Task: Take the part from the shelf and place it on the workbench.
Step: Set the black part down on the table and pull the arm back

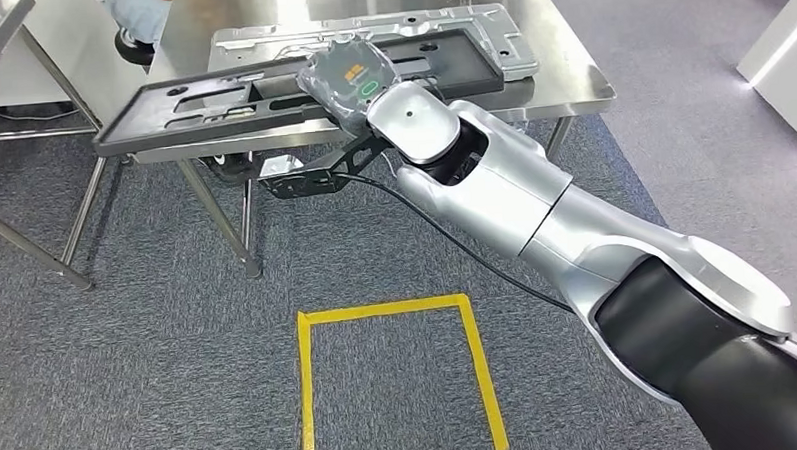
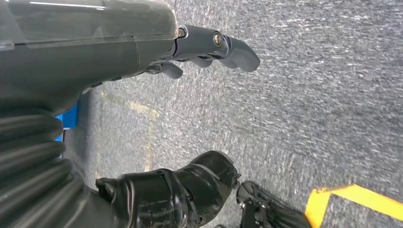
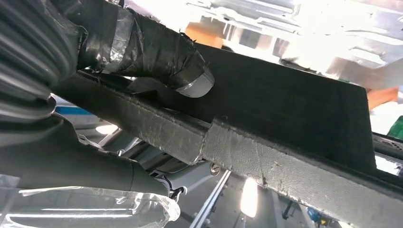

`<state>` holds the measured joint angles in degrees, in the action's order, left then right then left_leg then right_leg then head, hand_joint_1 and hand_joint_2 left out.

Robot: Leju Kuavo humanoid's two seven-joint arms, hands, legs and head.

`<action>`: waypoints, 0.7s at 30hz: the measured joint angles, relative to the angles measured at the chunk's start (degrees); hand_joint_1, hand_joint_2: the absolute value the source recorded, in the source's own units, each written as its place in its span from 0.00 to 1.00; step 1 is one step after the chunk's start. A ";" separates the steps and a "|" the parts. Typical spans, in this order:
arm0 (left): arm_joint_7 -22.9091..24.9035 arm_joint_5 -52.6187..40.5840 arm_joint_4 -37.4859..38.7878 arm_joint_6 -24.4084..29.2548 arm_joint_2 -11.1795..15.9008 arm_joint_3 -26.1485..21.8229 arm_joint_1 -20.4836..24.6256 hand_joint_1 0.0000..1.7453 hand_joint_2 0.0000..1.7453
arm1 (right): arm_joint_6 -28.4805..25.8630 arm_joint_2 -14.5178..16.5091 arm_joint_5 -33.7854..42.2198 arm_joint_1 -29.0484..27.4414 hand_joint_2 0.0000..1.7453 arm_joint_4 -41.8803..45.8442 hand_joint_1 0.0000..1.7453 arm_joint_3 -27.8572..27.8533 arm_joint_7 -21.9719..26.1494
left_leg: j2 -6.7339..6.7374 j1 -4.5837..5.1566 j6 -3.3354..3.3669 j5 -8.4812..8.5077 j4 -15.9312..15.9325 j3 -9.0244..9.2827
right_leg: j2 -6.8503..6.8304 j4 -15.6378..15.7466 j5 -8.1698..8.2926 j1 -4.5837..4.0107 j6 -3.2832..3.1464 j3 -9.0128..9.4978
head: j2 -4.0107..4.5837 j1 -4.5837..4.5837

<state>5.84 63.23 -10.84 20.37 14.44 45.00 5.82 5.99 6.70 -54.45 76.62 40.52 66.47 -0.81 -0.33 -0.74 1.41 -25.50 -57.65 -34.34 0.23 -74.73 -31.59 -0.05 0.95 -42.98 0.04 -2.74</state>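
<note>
Gripping black part [image 1: 300,88] | right hand [image 1: 354,81]; above workbench [image 1: 569,74]

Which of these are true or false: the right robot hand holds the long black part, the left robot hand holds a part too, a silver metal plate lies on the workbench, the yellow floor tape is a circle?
1. The right robot hand grips the long black slotted part: true.
2. The left robot hand holds a part: false, it holds nothing above grey carpet.
3. A silver stamped metal plate lies on the steel workbench: true.
4. The yellow floor tape forms a circle: false, it outlines a rectangle.
</note>
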 joint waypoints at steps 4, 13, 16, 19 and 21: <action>-0.03 -0.01 0.00 -0.02 -0.14 0.00 -0.04 0.00 1.00 | -0.05 -0.20 0.00 -0.25 1.00 -0.15 1.00 0.02 0.00 | -0.51 0.13 -0.32 -1.88 -0.25 1.90 | 0.05 12.24 8.99 -0.36 -1.18 3.32 | 0.00 -0.06; -0.33 -0.06 0.00 0.26 -0.46 0.02 0.04 0.00 1.00 | -0.11 -0.46 -0.27 -0.26 1.00 -0.27 1.00 0.02 0.13 | 0.03 -0.26 -2.83 -6.32 -8.36 -2.18 | -0.69 17.98 8.13 -0.01 -2.77 7.56 | 0.00 -0.33; -0.37 -0.08 0.00 0.36 -0.54 0.02 -0.24 0.00 1.00 | -0.11 -0.51 -0.03 -1.21 1.00 -0.41 1.00 0.02 0.13 | 0.05 -0.41 -3.47 -7.19 -16.68 -8.25 | -0.69 17.88 6.89 0.07 -2.65 8.91 | 0.00 -0.31; -0.37 -0.08 0.00 0.40 -0.60 0.02 -0.35 0.00 1.00 | -0.17 -0.58 0.04 -1.51 1.00 -0.52 1.00 0.02 0.10 | 0.35 -0.59 -3.94 0.62 -8.49 -6.44 | -0.65 17.33 5.08 0.24 -2.02 10.61 | 0.00 -0.30; -0.37 -0.09 0.01 0.45 -0.61 0.03 -0.29 0.00 1.00 | -0.27 -0.64 0.04 -1.09 1.00 -0.56 1.00 0.03 0.07 | 0.63 -0.37 -3.58 3.06 -2.63 -3.99 | -0.51 16.95 4.14 0.11 -1.34 11.10 | 0.00 -0.36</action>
<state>5.46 63.14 -10.83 20.82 13.83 45.04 5.53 5.72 6.05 -54.40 75.53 39.95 66.49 -0.74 0.30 -1.10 -2.18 -22.45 -60.28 -38.33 -0.29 -57.78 -27.45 0.06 -0.39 -31.88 0.04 -3.10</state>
